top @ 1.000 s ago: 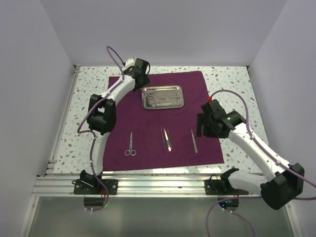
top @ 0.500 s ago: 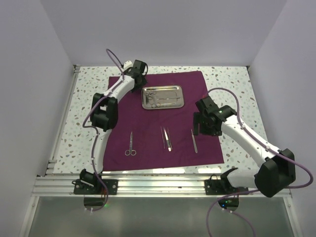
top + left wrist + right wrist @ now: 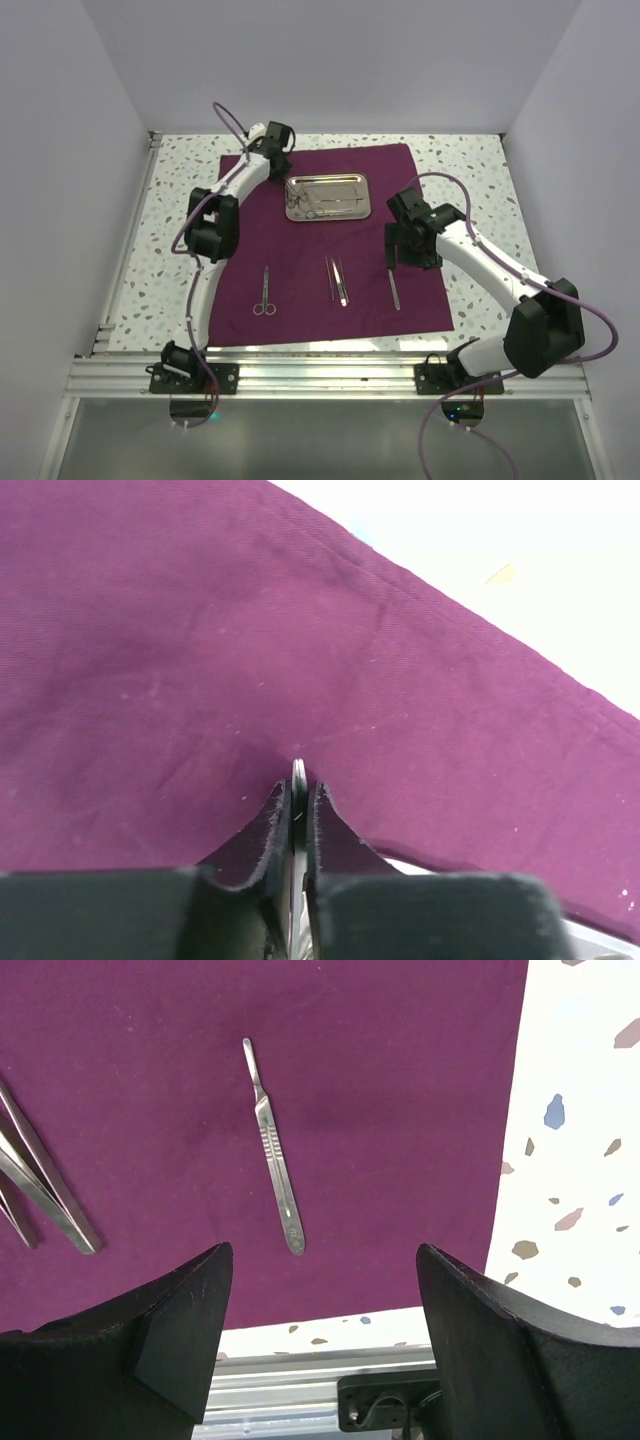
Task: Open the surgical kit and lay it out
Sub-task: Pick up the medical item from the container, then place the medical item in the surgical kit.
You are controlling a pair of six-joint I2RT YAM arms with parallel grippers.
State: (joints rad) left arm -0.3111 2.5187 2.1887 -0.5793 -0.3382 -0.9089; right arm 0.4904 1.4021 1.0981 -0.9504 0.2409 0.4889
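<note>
The left pincer [image 3: 298, 790] has just closed. Its 2 fingers stand almost together with only a thin bright metal edge between them, which I take to be the tip of a steel instrument [image 3: 365, 181]. From above, that pincer sits at the tray's far-left corner, so an instrument in the tray looks gripped and ready to be lifted out.

The tray lies on the far half of the spread purple cloth [image 3: 300, 250] and holds a few remaining instruments [image 3: 325, 200]. Laid out along the cloth's near half, well apart, are the scissors [image 3: 264, 291], the tweezers [image 3: 337, 280] and a scalpel handle [image 3: 275, 1150].

The right pincer [image 3: 322, 1260] is wide open and holds nothing. It hangs over the cloth just beside the scalpel handle, close to where the cloth edge meets the speckled counter [image 3: 570, 1110].

Against 1 second earlier:
- The left pincer was spread then and is clamped now.
- The tray has slid slightly to the left.
- The right arm has swung in from the cloth's right edge toward the middle, with its opening unchanged.

The layout is partly done.
</note>
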